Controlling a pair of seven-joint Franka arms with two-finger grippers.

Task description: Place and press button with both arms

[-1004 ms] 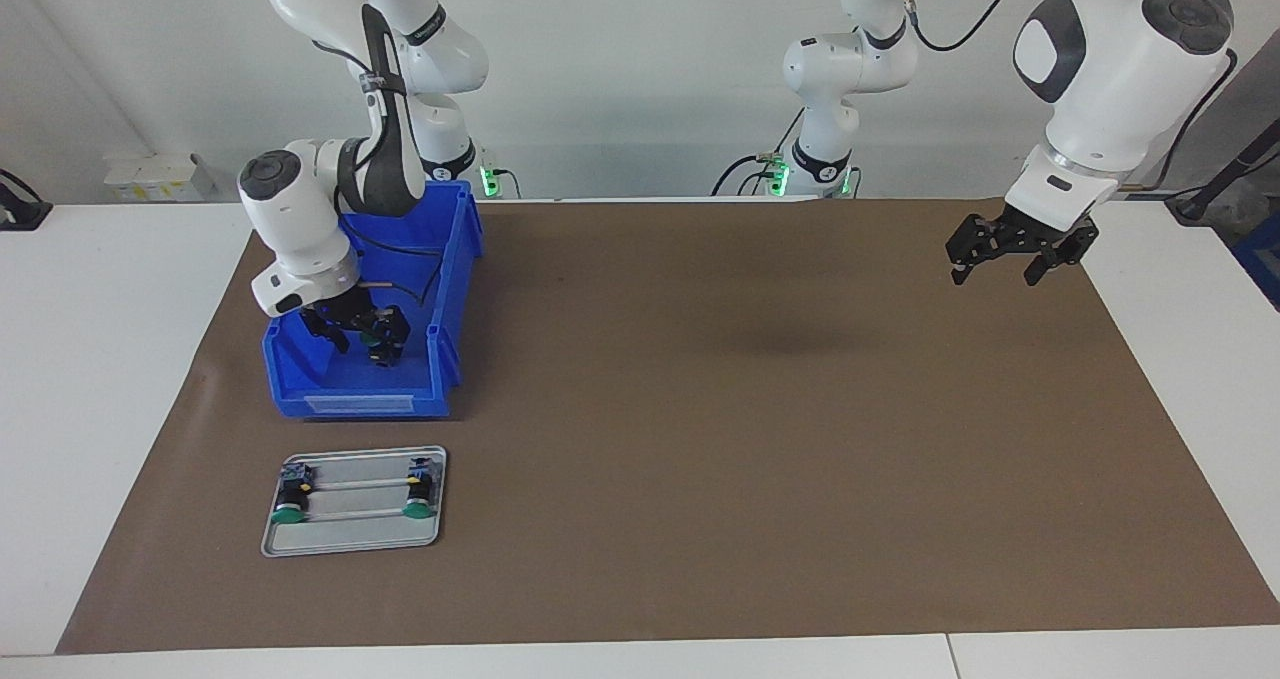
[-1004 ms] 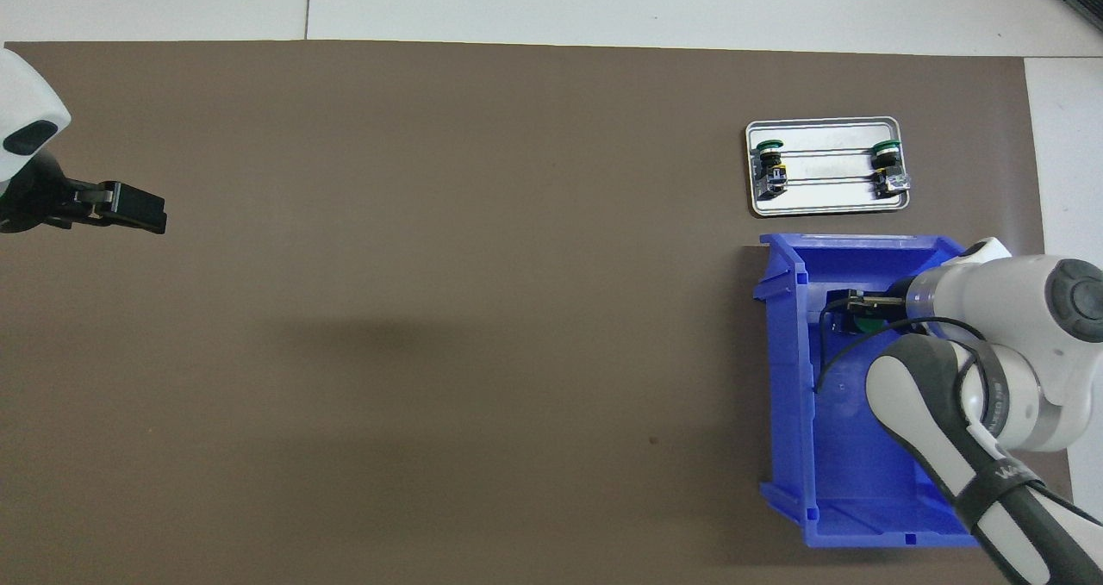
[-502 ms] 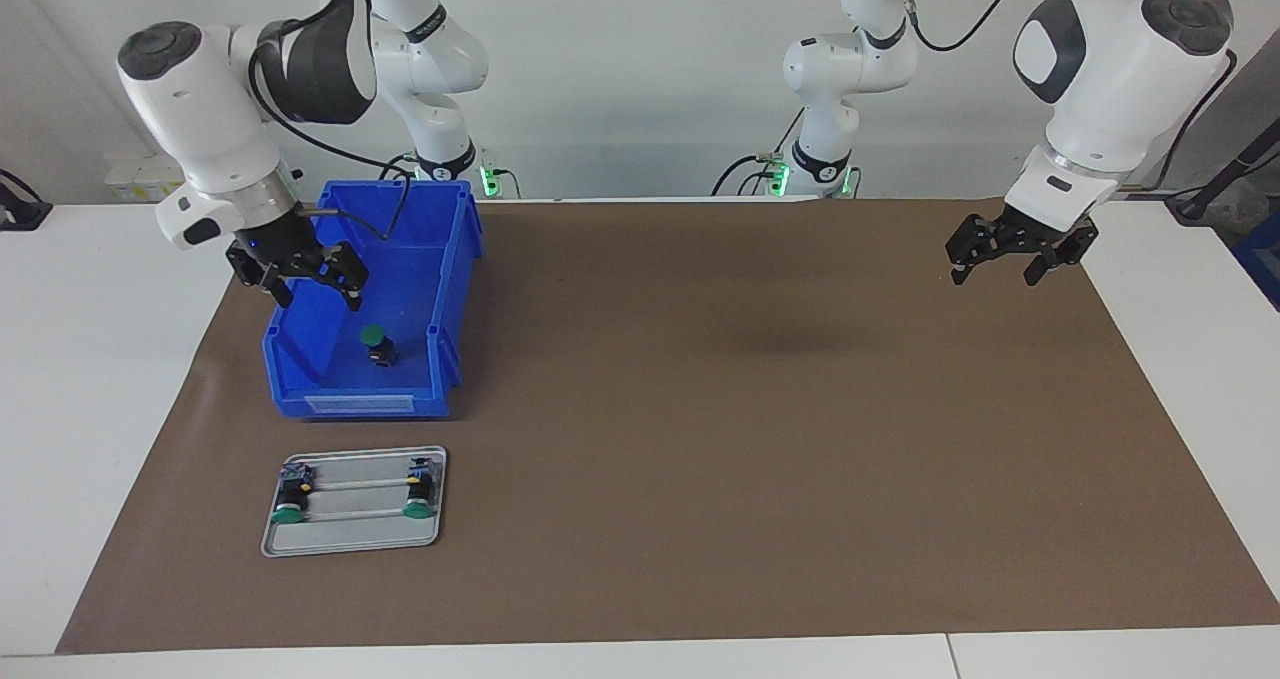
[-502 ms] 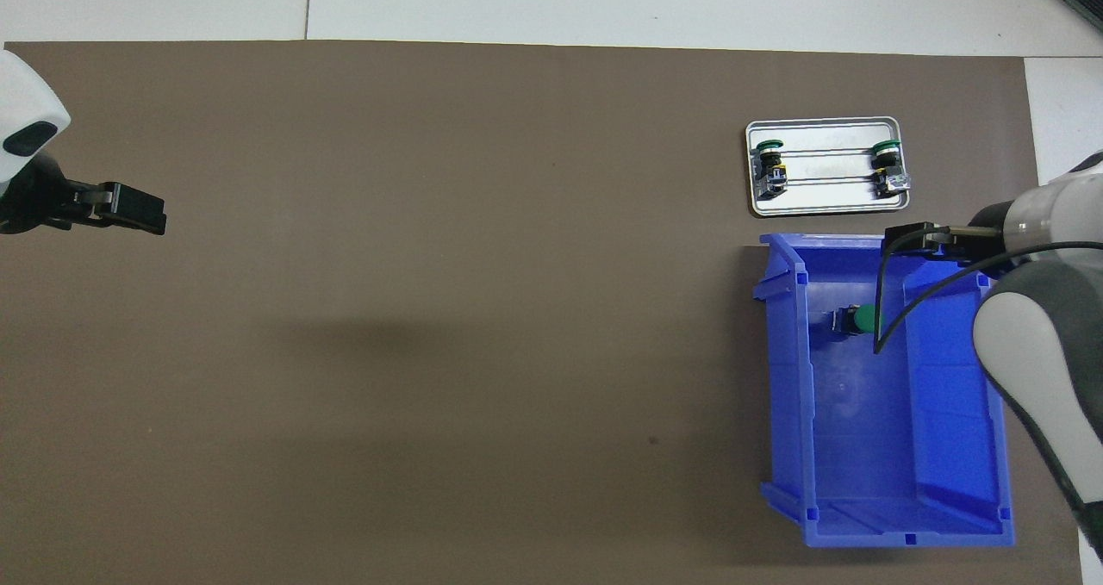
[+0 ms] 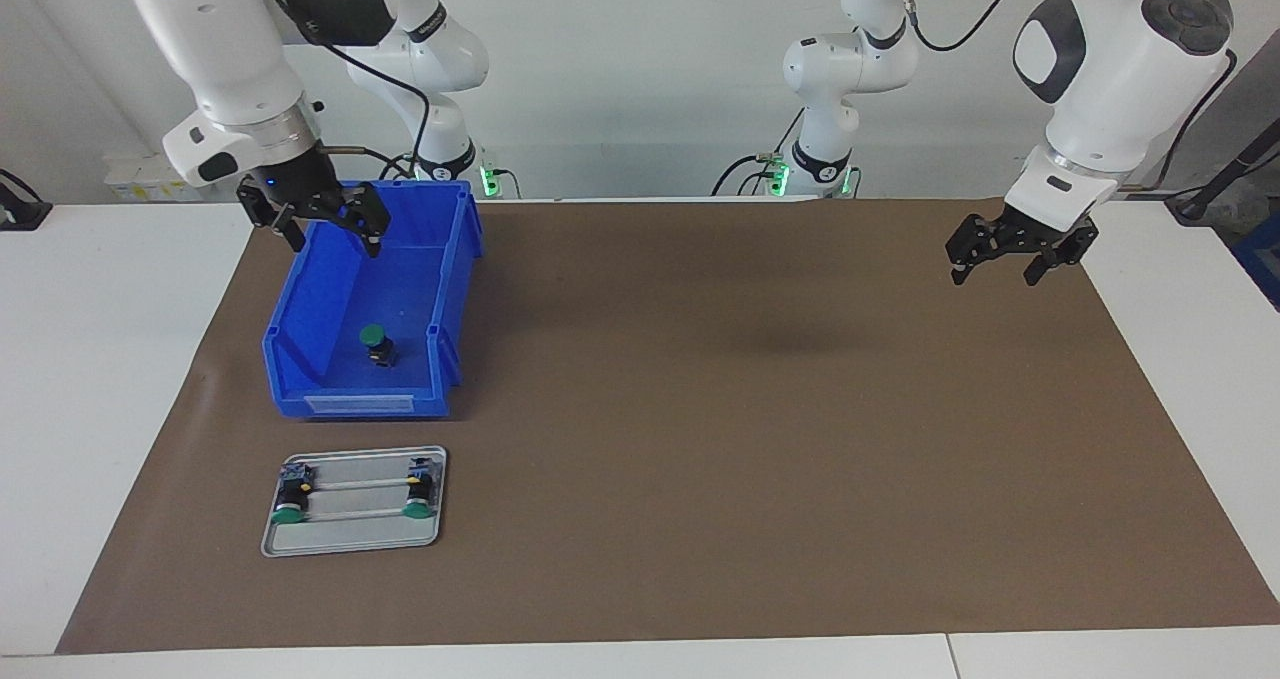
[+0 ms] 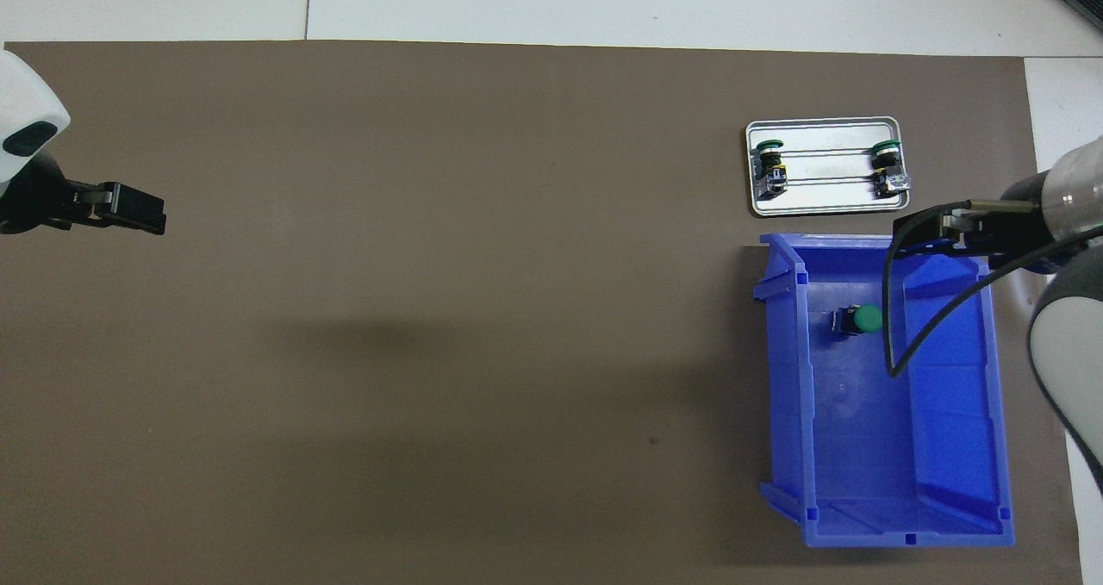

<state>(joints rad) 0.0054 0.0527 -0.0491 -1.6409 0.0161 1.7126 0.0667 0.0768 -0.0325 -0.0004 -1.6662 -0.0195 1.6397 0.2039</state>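
Note:
The button (image 5: 374,343) has a green cap on a black body and stands on the floor of a blue bin (image 5: 350,399), at the end farther from the robots; from above, the button (image 6: 862,320) shows beside a hanging black cable. My right gripper (image 5: 335,247) hangs open and empty, high over the bin's end farther from the robots, well clear of the button. In the overhead view the right gripper (image 6: 915,227) covers the rim of the bin (image 6: 905,529). My left gripper (image 5: 994,277) waits open and empty above the mat at the left arm's end, and the overhead view shows the left gripper (image 6: 138,210) too.
A metal tray (image 5: 350,534) lies on the brown mat (image 5: 750,459), farther from the robots than the bin. Two more green-capped buttons (image 5: 288,507) (image 5: 419,499) lie on the tray (image 6: 827,199). White table shows around the mat.
My right gripper has risen out of the bin and moved a little away from the robots, leaving the button standing on the bin floor. The left arm has not moved.

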